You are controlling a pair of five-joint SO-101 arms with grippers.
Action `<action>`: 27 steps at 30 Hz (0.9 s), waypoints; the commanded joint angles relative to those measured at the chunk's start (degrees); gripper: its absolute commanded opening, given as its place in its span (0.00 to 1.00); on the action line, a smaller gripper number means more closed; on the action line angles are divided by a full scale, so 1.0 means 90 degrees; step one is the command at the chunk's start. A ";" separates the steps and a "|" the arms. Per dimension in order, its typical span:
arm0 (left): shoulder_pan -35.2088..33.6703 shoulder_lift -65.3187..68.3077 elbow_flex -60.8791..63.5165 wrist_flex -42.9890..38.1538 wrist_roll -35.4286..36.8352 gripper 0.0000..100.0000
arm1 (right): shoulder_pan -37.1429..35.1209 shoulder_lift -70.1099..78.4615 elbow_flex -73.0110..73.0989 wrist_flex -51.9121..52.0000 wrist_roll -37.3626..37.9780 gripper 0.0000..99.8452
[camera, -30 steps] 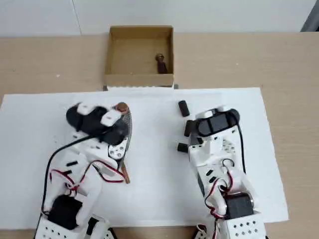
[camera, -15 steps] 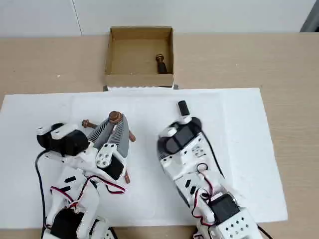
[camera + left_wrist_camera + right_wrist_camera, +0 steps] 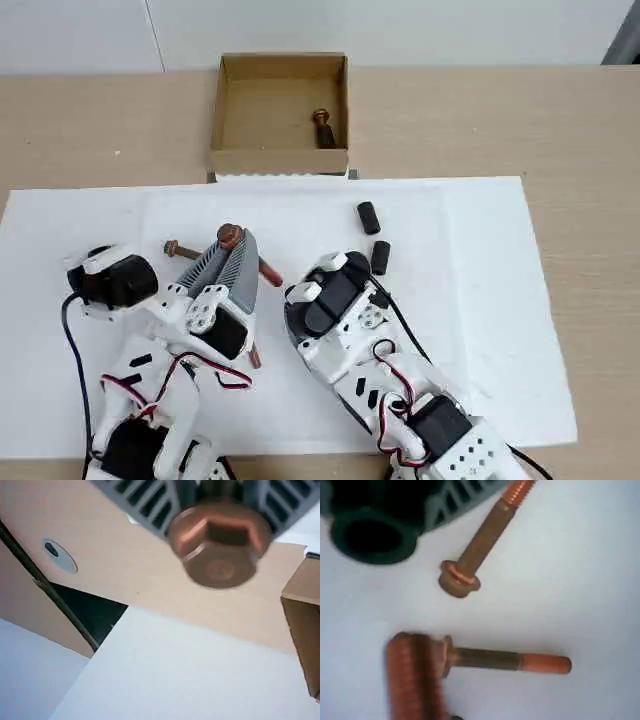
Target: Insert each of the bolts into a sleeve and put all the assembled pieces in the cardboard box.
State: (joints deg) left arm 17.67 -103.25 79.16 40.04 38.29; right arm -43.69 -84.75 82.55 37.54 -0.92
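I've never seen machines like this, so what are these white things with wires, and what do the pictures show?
They are two small robot arms side by side at a table. One picture looks down from above; the other two come from little cameras on each arm's wrist, so they see things from very close. The left arm pinches a copper bolt in its grey jaws. The right arm seems to hold a black sleeve, a short tube, in its jaws. On the white paper lie loose bolts and two more sleeves. The cardboard box at the back already has one piece inside. The job is to push each bolt into a sleeve and drop them in the box.
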 commanded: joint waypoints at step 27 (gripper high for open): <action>0.0479 -0.0088 0.0171 -0.0166 -0.0361 0.01 | 0.0034 -0.0063 -0.0625 -0.0171 0.0733 0.00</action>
State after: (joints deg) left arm 21.63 -103.25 80.92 40.04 35.56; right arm -43.69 -84.75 81.32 37.54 5.14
